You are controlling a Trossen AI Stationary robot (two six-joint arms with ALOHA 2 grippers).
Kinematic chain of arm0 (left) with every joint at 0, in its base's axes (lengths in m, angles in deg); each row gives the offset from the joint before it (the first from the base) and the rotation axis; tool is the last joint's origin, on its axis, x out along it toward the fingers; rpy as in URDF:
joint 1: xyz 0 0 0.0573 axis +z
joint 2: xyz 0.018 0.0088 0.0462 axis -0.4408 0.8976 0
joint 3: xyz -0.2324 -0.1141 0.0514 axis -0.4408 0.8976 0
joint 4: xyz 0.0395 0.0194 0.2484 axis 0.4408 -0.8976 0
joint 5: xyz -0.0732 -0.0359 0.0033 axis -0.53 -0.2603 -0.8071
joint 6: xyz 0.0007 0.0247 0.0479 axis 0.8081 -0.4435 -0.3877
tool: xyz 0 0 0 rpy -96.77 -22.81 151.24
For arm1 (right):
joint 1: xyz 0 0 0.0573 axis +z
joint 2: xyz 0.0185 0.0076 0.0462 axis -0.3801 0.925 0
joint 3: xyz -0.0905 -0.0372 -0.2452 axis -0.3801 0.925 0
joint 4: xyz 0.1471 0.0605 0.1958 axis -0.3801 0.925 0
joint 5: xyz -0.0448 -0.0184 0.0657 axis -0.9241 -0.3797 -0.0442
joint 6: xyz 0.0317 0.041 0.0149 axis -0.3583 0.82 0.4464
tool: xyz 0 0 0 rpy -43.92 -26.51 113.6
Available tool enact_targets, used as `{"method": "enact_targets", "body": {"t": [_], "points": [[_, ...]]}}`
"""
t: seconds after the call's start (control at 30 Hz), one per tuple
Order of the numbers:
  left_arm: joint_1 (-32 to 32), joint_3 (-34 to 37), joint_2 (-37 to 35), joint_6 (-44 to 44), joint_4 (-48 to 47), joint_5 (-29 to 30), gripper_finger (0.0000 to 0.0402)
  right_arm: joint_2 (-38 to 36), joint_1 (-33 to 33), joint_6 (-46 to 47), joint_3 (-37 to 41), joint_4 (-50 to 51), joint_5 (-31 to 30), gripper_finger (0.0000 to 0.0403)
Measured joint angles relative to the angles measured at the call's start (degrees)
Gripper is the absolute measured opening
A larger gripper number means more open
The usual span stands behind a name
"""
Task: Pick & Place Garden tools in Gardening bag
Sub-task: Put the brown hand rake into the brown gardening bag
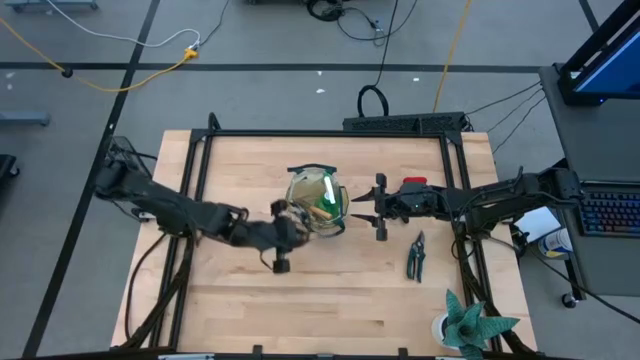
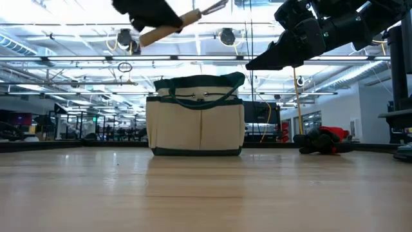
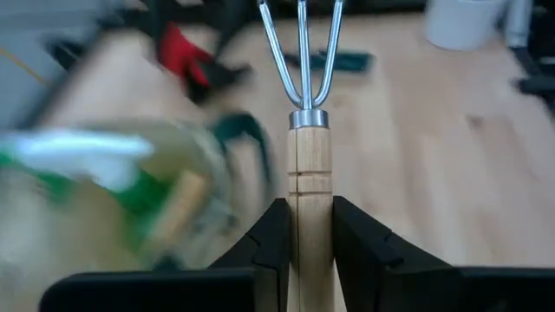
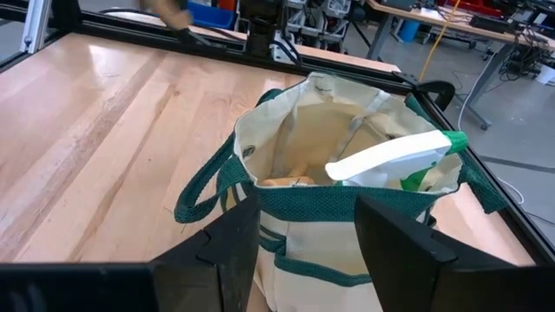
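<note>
My left fingers (image 3: 310,234) are clamped on the hand rake (image 3: 307,113) by its stiff wooden handle, just above the gardening bag's (image 1: 318,200) rim; it seems light and rigid, prong-heavy, so a grip near the ferrule feels safest. The soft bag already holds a spray bottle (image 4: 390,156) and a wooden handle. My right fingers (image 4: 303,243) hang spread and empty beside it.

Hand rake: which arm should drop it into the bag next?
Left. The left gripper already clamps the hand rake by its wooden handle, raised beside the gardening bag. The right gripper hangs open and empty on the bag's other side.
</note>
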Motion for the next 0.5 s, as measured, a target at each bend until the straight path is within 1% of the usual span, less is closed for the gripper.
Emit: {"method": "enact_targets", "body": {"t": [0.17,0.2,0.27,0.33,0.4,0.5], "points": [[4.8,0.0,-0.2,-11.8,5.05,1.36,0.0061,0.0,0.0,0.03,0.0,-0.05,-0.02,0.0183],[6.04,0.0,0.22,-13.76,6.53,1.21,0.0061,0.0,0.0,0.22,0.0,-0.03,-0.02,0.0183],[8.9,-0.13,0.96,-16.91,6.92,-0.97,0.0061,0.0,0.0,0.63,0.0,-0.04,-0.01,0.0183],[11.85,0.07,1.11,-18.39,4.88,-6.53,0.0061,0.0,0.0,1.04,0.0,-0.03,0.0,0.0183],[15.24,0.05,1.01,-18.61,5.11,-14.23,0.0065,0.0,0.0,1.29,0.0,0.0,-0.02,0.0183],[20.3,0.02,0.96,-14.82,5.4,-25.96,0.0088,0.0,0.0,1.14,0.0,-0.02,-0.01,0.0183]]}}
